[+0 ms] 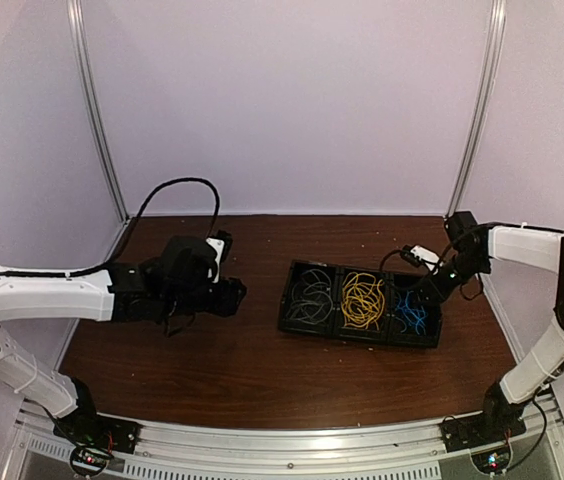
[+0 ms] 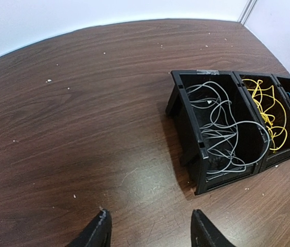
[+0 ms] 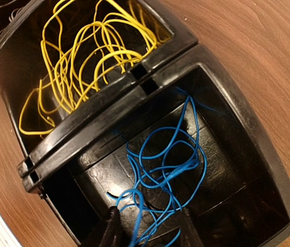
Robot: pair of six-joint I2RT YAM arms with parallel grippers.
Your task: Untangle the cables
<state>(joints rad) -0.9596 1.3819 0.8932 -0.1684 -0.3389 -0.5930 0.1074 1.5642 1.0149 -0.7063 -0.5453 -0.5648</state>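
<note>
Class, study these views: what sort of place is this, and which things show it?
Probably a robotics lab test cell: a left arm and right arm bolted at a wooden table, plain white walls in metal framing, and black bins of sorted cables.

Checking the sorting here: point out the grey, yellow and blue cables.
grey cables (image 2: 222,131), left wrist view: middle loops.
yellow cables (image 3: 83,67), right wrist view: middle of tangle.
blue cables (image 3: 158,172), right wrist view: crossing loops.

Three black bins (image 2: 188,131) side by side on a dark wooden table (image 2: 83,128), pale specks (image 2: 48,81) scattered around them
</note>
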